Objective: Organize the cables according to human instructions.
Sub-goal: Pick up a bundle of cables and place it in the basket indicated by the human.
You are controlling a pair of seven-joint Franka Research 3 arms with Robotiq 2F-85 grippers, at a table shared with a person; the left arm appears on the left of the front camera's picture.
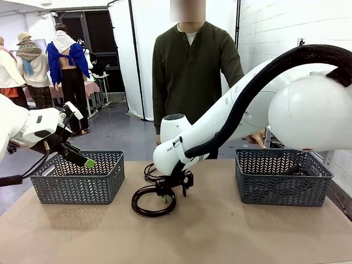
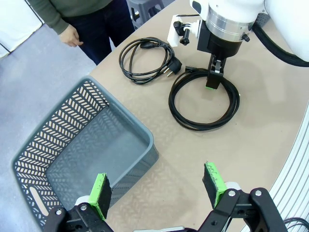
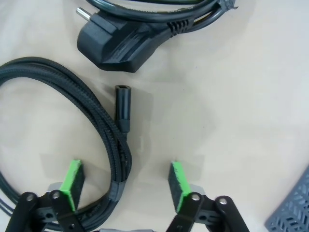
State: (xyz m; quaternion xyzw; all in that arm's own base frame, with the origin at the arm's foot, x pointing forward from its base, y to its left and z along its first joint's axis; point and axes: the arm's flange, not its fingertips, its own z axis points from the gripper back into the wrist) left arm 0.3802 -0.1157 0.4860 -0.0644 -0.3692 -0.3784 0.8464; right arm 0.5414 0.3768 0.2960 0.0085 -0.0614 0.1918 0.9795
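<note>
**Right gripper.** The right gripper (image 3: 125, 180) is pointing down at the table (image 3: 231, 96) with its jaws standing wide. It is straddling one side of the braided cable (image 3: 113, 150). The bundled strands are running between the green pads (image 3: 73, 175), and a gap is showing on each side, so nothing is being gripped. The cable's small barrel connector (image 3: 123, 104) is lying just ahead of the fingers. In the front view the right gripper (image 1: 173, 190) is sitting at the right rim of the braided cable (image 1: 135, 208), which is lying flat as a round coil.

**Positions relative to the braided cable.**
- The plug cable (image 2: 173, 65) is lying coiled just beyond the braided cable (image 2: 175, 104), on the person's side. Its mains plug (image 3: 116, 41) is resting near the barrel connector without touching it.
- The person (image 1: 190, 71) is standing past both coils at the far edge of the table.
- The left basket (image 1: 77, 184) is standing well apart to the robot's left.
- The right basket (image 1: 283, 187) is standing well apart to the robot's right.

**Left gripper.** The left gripper (image 2: 157, 182) is hanging well to the left of the braided cable, above the near wall of the left basket (image 2: 145, 140). Its jaws are spread wide with nothing between them.
</note>
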